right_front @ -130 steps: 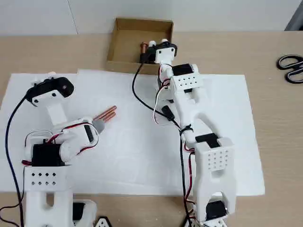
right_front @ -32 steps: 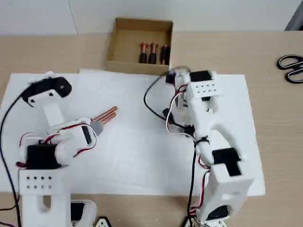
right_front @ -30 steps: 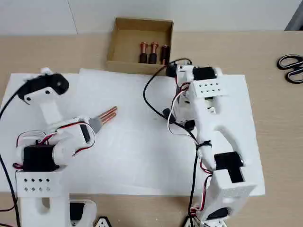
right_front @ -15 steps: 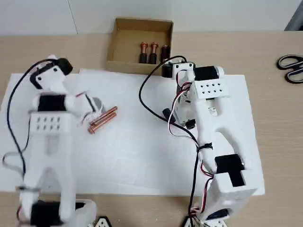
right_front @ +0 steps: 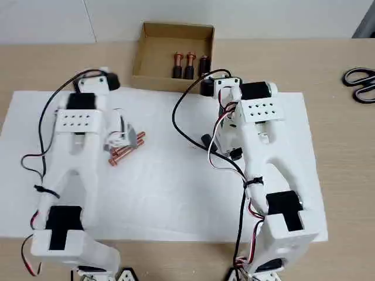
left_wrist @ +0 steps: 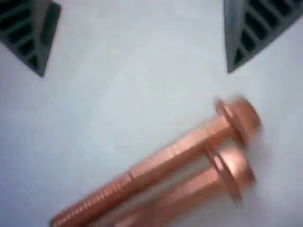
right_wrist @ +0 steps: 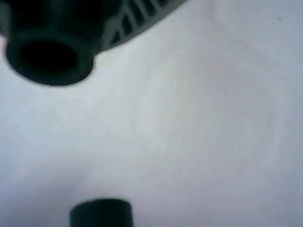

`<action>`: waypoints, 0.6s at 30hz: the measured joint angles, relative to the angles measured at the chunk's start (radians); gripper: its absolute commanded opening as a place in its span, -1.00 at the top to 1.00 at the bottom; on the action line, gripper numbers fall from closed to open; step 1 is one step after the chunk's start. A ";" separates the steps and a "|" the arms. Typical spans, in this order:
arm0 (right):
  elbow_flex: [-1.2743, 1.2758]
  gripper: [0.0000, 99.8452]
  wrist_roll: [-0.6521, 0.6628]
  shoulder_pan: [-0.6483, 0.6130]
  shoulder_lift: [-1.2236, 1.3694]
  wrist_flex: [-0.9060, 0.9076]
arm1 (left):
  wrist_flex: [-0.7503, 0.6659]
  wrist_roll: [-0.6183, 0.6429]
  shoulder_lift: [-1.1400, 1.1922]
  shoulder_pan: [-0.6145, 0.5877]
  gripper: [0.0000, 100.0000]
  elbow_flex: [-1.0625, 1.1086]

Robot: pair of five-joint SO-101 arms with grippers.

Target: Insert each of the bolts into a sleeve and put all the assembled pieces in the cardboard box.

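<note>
Change: your left arm [right_front: 76, 123] is now stretched out over the bolts [left_wrist: 189, 142], left claw [left_wrist: 135, 66] spread above them (nothing gripped).
Right claw [right_wrist: 90, 33]: you cannot tell its state.
Next: bolt pickup.

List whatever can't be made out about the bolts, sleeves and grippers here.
- High view: the left arm covers part of the bolts.
- Left wrist view: one bolt runs off the edge, its thread end unseen.
- Right wrist view: the sleeve is blurred; whether it is gripped cannot be told.
- Right wrist view: a dark thing is cut by the edge, unidentifiable.
</note>
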 measured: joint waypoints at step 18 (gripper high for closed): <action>0.000 0.99 0.000 -0.002 0.000 0.008 | -0.138 -0.789 0.091 0.002 0.53 0.000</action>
